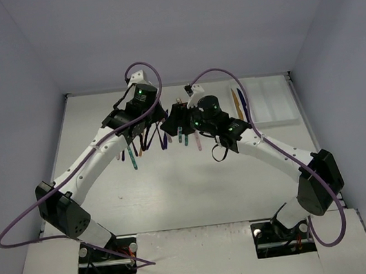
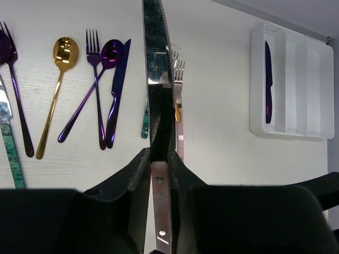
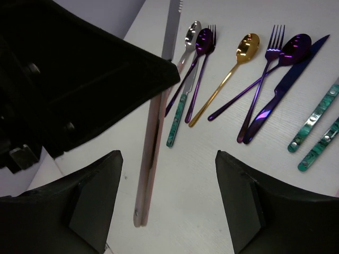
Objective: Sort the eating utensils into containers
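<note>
Left pincer (image 2: 160, 154), pink-handled knife (image 2: 158, 69) clamped, blade forward

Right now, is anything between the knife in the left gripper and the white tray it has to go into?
Yes. From above, the right arm stands between the left gripper, shut on the knife, and the tray. On the table itself, the stretch just before the tray is bare.

The left arm (image 1: 106, 144) and right arm (image 1: 262, 145) are crowding close over the row of utensils (image 3: 258, 90), leaving little room between them. A pink-handled knife (image 3: 151, 159) is held in the left gripper, close by the right gripper (image 3: 168, 159). Bare table (image 2: 217, 106) is lying open toward the white tray (image 2: 256, 79).
</note>
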Available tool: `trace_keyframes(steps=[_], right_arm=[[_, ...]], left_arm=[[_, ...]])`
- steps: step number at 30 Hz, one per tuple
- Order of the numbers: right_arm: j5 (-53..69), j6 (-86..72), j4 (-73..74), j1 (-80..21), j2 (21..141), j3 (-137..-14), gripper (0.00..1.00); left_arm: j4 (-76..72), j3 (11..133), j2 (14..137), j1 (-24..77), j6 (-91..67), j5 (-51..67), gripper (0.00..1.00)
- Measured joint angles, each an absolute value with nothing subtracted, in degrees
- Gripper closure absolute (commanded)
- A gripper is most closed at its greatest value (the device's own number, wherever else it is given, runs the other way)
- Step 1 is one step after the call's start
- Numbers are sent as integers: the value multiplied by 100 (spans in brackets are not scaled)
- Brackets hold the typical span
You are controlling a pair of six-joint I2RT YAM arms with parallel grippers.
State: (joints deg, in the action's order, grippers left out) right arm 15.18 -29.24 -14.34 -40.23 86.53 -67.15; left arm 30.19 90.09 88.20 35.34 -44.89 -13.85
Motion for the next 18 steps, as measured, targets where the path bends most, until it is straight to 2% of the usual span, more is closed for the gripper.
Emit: trace_keyframes(steps=[5,10,13,15,18], right_arm=[[1678,-3088,-1620,-4023,8777,-6766,50],[1789,-3180,-1675,-4023,8873,-6766,82],[1851,-3239,-1704,-4023,8913,-6766,95],[1844,-3275,-1723,-4023,8914,-6764,100],[1850,-3302,-1738,-4014,8921,-6761,100]], left_arm=[[3012,8960,8820,3574,-4542,-1442,100],[3004,8930,8820,3575,-4567,-1476,100],[2975,8925,8820,3575,-4569,-1496,100],[2971,8922,8819,3575,-4571,-1521,100],[2886,8889,8816,3575,-4584,-1529,99]])
